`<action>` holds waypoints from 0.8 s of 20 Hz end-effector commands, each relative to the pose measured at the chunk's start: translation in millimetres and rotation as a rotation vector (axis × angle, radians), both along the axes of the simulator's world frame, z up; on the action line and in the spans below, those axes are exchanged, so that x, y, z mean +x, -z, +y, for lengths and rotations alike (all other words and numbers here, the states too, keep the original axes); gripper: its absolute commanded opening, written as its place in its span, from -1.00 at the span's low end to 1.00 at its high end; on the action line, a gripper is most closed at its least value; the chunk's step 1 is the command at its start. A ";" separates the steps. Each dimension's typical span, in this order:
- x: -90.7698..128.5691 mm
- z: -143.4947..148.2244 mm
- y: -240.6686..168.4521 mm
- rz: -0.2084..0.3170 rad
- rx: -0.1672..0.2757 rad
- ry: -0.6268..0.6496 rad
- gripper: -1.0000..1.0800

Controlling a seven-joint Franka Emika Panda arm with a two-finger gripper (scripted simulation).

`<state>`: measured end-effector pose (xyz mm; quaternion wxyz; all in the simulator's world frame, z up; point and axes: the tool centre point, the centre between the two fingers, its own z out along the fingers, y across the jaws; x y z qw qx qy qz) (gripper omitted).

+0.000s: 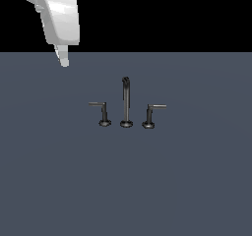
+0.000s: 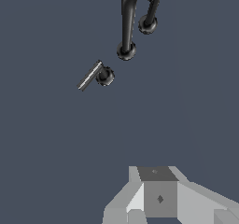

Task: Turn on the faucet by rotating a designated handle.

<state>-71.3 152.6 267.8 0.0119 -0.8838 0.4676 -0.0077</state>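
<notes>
The faucet is a small dark three-piece set on the grey floor. Its tall hooked spout (image 1: 126, 102) stands in the middle. The designated handle (image 1: 103, 113) stands at the exterior view's left of the spout, on a slim post with its thin bar pointing left. The chunkier handle (image 1: 149, 115) stands on the other side, its bar pointing right. My gripper (image 1: 63, 59) hangs high, far off to the exterior view's left of the faucet, touching nothing. In the wrist view the designated handle (image 2: 94, 75), spout (image 2: 126, 27) and other handle (image 2: 149, 20) lie well beyond my gripper (image 2: 156, 190), whose fingers show no gap.
A plain dark grey floor (image 1: 126, 181) lies around the faucet. The white arm link (image 1: 61, 16) shows at the exterior view's upper left.
</notes>
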 end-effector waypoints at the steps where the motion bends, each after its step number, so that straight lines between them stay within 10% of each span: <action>1: 10.8 2.2 10.5 0.001 0.001 0.044 -1.00; 16: 81.7 1.6 79.8 0.012 -0.003 0.327 -1.00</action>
